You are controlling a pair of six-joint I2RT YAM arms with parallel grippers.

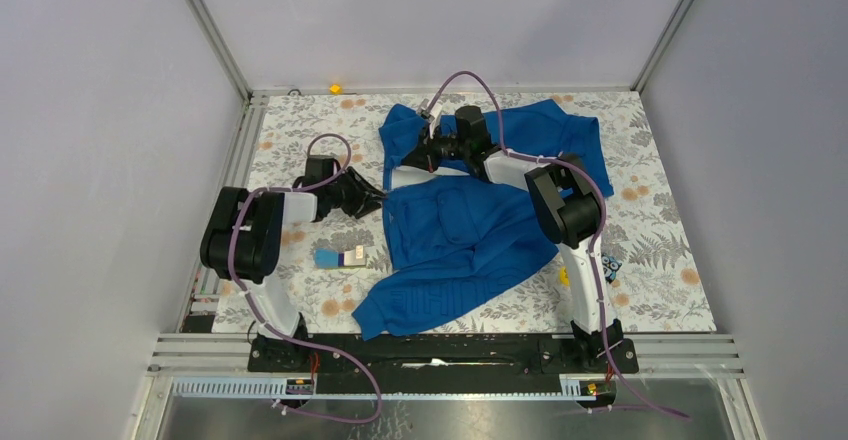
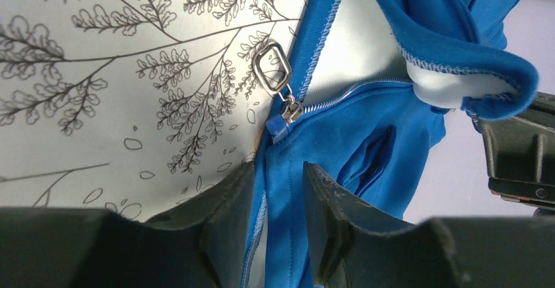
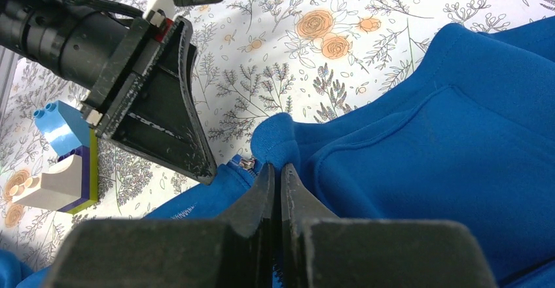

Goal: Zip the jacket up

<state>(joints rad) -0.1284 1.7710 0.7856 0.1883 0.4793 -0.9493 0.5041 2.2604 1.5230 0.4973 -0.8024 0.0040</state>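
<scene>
Seen from above, the black bar (image 1: 440, 352) that both arms are bolted to lies nearest, at the near edge of the counter (image 1: 660, 260), which is covered with a flower-print cloth. The jacket (image 1: 450, 230) is spread in the middle of the counter, blue and crumpled, with one sleeve stretched toward the near edge. The left arm (image 1: 250, 240) is bent in from the left, and the left jaws are brought up to the jacket's left edge. The right arm (image 1: 565, 205) is reached over the jacket, and the right jaws are set down at its far left part. A few toy blocks (image 1: 340, 257) are laid on the counter just left of the jacket. In the left wrist view, the left jaws are seen spread apart, with the jacket's edge run between them; whether the cloth is touched cannot be told. Just past them, the silver zipper slider (image 2: 290, 110) and its ring pull (image 2: 273, 67) are laid at the edge of the cloth. Beyond the slider, the two sides are parted, and white lining (image 2: 366, 46) is shown between them. In the right wrist view, the right jaws are pressed together, and a fold of the jacket is pinched at their tips. The slider is seen just beside those tips, with the left jaws close on its other side.
</scene>
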